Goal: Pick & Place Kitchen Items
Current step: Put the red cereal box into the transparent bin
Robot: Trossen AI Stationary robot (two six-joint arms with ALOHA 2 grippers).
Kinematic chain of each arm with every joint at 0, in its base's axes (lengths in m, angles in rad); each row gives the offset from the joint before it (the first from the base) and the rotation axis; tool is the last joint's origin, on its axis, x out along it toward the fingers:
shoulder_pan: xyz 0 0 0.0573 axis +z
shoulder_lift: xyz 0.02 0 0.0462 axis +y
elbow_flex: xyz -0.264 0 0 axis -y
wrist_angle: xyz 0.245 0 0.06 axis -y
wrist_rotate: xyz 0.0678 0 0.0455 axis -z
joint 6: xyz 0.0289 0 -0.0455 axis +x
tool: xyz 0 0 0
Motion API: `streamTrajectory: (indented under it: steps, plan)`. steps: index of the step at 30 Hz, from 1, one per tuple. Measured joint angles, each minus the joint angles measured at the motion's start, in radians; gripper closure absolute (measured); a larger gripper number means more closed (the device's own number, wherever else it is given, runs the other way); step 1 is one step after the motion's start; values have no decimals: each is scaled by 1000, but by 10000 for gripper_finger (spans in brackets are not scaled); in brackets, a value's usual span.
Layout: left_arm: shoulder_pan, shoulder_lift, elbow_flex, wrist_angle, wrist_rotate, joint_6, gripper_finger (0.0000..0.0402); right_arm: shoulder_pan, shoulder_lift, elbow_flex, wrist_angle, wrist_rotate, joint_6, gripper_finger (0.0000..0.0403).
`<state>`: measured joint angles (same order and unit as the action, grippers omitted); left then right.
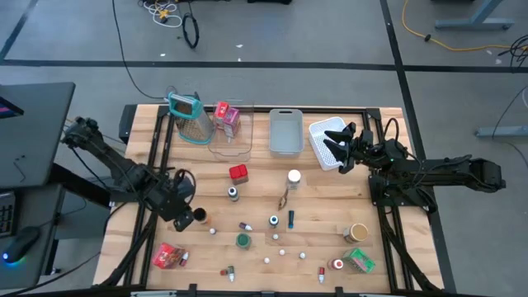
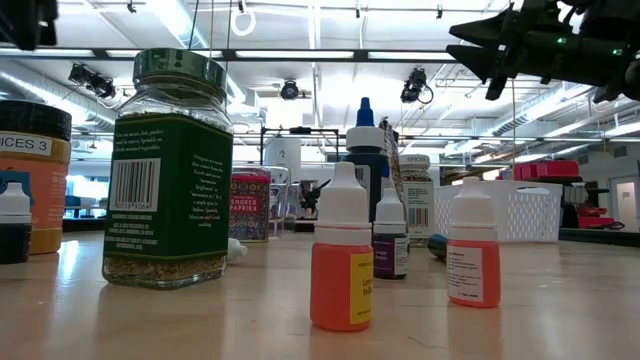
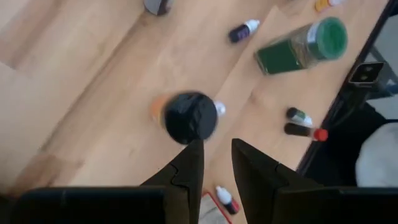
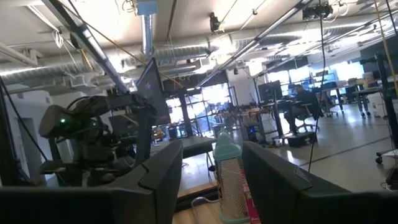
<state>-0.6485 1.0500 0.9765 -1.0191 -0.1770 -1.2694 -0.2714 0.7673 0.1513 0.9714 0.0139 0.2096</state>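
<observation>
The left gripper [image 1: 183,210] is poised near the counter's [image 1: 330,198] left edge, directly over a dark-capped jar [image 1: 199,216] standing upright there. Its jaws are seen parted and empty in the wrist view, the cap [image 3: 190,117] lying just beyond the fingertips. The approach to a pick appears to be in hand. A move on past the jar is probably called for next, toward the red packet at the near left. The right gripper [image 1: 337,142] is held raised over the white bin [image 1: 318,132] at the far right corner, jaws parted, nothing held. Other items remain scattered across the counter.
</observation>
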Motion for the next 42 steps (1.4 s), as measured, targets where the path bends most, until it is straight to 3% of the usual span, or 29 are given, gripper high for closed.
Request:
streamTrajectory:
  steps: [6, 13, 20, 27, 33, 42]
  plan:
    - [-84, 58, -4, 0, 39, -136, 310, 0, 0, 0, -1, 0, 0, 224]
    - [-176, 139, -4, -1, 253, -351, 310, 0, 0, 0, -2, -1, 1, 224]
    - [-286, 157, -4, 12, 349, -588, 310, 0, 0, 0, -6, -5, 2, 224]
    - [-399, 157, -4, 111, 318, -730, 310, 0, 0, 0, -7, -4, 2, 224]
    - [-472, 160, -4, 86, 185, -819, 310, 0, 0, 0, -7, -4, 2, 224]
    - [-492, 161, -81, 162, 114, -788, 310, 0, 0, 0, -8, -4, 2, 224]
